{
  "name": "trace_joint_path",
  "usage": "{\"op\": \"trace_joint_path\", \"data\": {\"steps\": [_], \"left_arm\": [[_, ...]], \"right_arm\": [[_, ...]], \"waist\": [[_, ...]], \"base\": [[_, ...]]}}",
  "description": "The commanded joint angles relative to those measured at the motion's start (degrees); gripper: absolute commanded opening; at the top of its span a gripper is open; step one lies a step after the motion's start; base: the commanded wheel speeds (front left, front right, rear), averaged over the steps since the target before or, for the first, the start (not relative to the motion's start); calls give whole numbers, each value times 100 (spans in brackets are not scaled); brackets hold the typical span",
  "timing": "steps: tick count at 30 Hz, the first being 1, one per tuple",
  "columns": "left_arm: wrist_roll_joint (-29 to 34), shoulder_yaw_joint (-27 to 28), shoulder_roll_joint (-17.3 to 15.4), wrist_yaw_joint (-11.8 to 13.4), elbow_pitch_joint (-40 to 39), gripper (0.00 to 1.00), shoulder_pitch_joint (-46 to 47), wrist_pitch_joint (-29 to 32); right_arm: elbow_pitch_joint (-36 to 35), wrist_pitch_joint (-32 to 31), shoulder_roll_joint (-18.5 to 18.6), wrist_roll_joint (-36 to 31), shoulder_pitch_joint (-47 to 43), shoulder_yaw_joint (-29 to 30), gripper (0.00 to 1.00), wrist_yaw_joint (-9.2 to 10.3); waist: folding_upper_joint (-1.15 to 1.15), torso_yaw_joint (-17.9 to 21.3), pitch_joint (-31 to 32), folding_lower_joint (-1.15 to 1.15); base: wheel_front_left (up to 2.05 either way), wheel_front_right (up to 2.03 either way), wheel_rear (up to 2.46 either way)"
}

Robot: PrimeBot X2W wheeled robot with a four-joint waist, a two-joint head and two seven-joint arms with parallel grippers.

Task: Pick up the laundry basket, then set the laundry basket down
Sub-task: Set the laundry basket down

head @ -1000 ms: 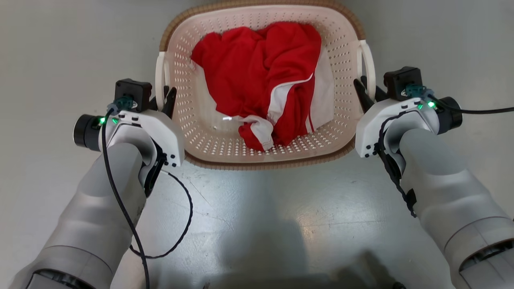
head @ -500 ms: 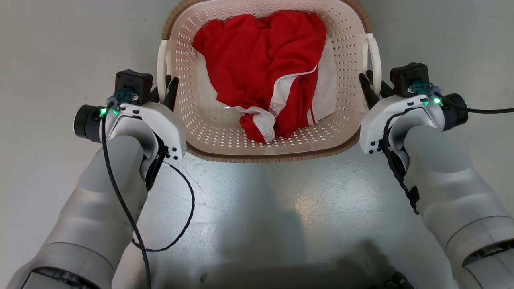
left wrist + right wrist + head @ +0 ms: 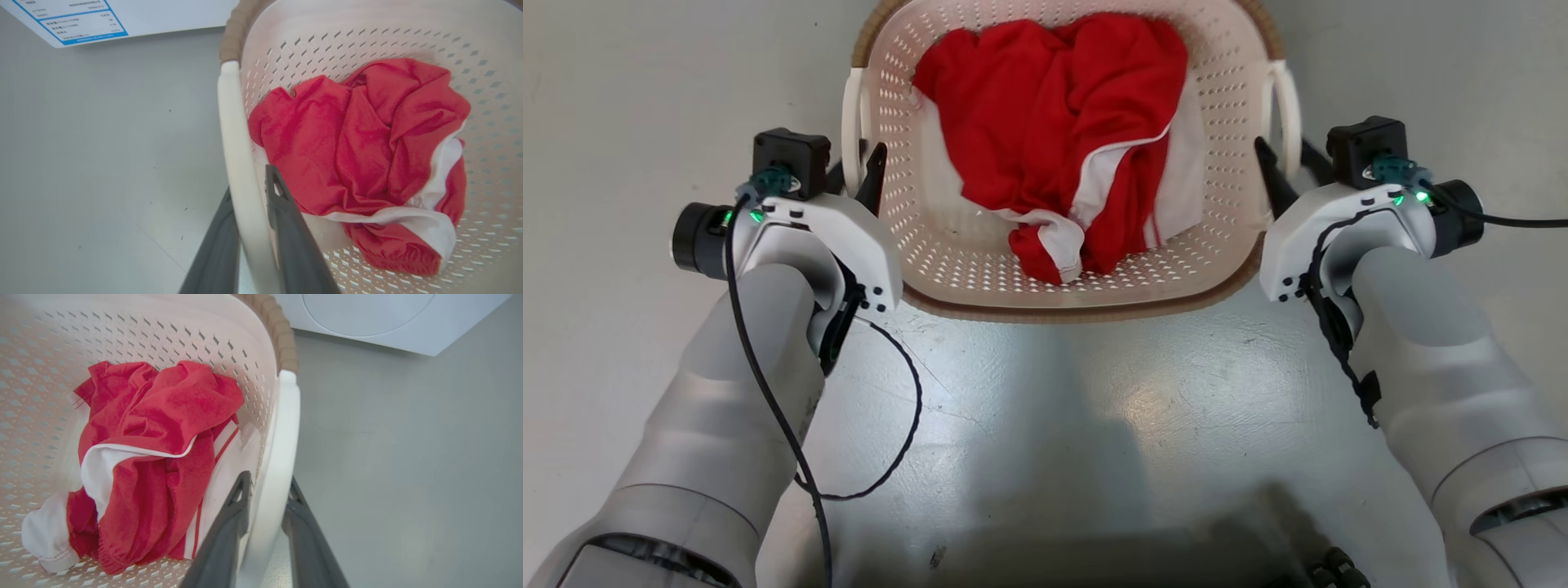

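The laundry basket (image 3: 1062, 309), cream perforated plastic with a brown woven rim, sits on the grey floor in front of me, with a red and white garment (image 3: 1054, 122) inside. My left gripper (image 3: 856, 163) is at its left loop handle (image 3: 851, 122). In the left wrist view that gripper (image 3: 248, 179) is slightly open around the white handle (image 3: 235, 122), its fingers loosening. My right gripper (image 3: 1289, 155) straddles the right handle (image 3: 1289, 98). In the right wrist view that gripper (image 3: 268, 477) stands slightly open, a thin gap showing between the inner finger (image 3: 239, 502) and the handle (image 3: 282, 428).
A white washing machine (image 3: 367, 314) stands beyond the basket on the right side. A white panel with a blue-framed label (image 3: 81, 20) stands beyond it on the left. Bare grey floor (image 3: 1054, 425) lies between the basket and my dark base (image 3: 1094, 563).
The basket and both grippers now sit higher in the head view. The right gripper's fingers have spread a little around the handle. The left gripper is loosening on its handle.
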State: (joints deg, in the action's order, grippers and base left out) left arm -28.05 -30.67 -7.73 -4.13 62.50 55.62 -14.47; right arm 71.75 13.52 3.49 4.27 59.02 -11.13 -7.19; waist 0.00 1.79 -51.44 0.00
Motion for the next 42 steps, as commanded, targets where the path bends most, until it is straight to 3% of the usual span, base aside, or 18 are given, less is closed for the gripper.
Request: {"op": "trace_joint_path", "data": {"steps": [1, 23, 42], "left_arm": [[75, 137, -194, 12, 9, 100, 53, -52], [288, 353, -128, 132, 319, 100, -143, -52], [528, 874, -96, 275, -416, 100, -1374, -52]], "right_arm": [[-61, -23, -61, -98, -167, 11, 100, -30], [-424, 109, -61, -300, -551, 365, 100, -30], [-1305, 147, -61, -537, -1636, 576, 100, -30]], "waist": [[0, 3, -6, 0], [0, 41, 659, 0], [0, 13, 2613, 0]], "base": [[0, 0, 0], [0, 0, 0], [0, 0, 0]]}}
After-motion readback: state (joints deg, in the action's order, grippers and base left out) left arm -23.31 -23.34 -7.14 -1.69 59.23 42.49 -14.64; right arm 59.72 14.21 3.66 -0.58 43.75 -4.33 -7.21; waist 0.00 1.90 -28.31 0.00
